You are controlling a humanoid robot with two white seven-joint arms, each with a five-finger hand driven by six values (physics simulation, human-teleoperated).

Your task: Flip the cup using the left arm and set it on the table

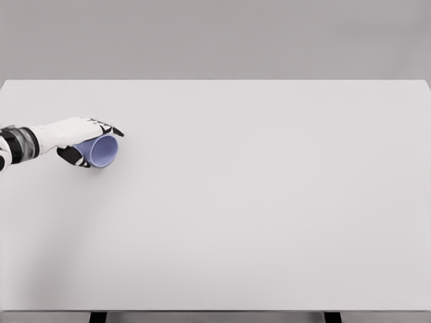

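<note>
A light blue-purple cup (102, 151) lies on its side at the left of the white table (256, 202), its open mouth facing right and toward me. My left hand (91, 142) comes in from the left edge and is wrapped around the cup. The fingers (108, 127) curl over its top and the thumb (74, 157) sits below it. I cannot tell whether the cup touches the tabletop or hangs just above it. The right arm does not show.
The table's far edge runs across the picture near the top, against a plain grey wall. Two dark table legs (98, 317) show under the near edge.
</note>
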